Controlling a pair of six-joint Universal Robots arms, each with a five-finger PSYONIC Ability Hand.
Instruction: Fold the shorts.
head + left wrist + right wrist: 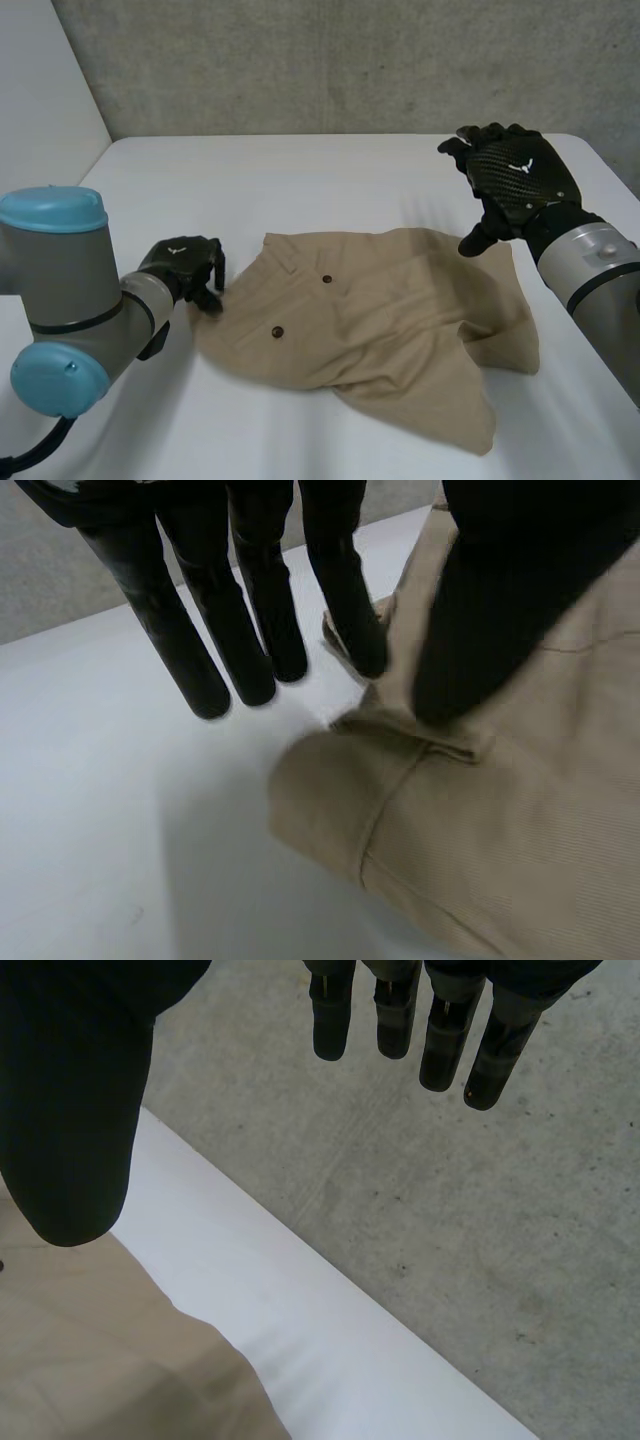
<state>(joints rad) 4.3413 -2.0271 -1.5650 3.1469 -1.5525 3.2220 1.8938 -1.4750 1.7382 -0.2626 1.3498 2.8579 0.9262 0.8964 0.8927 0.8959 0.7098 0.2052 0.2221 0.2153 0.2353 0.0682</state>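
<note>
1. The leg ends of the shorts (370,320) are bunched and cannot be told apart (folds hide them).
2. The shorts are laid on the desk (300,170), long axis across it, waistband end toward the left robot hand (180,262).
3. That edge lies loose under its thumb and one straight finger.
4. The right robot hand (515,175) is held above the shorts' far right corner, fingers straight and spread, nothing grasped.

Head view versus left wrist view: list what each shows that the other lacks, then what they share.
Head view adds: the whole tan shorts spread on the white table, two dark buttons, and the right robot hand open, raised by their far corner. Left wrist view adds: a belt loop under the left robot hand's thumb, cloth lying loose below the nearest finger. Shared: that hand at the shorts' waistband corner.
</note>
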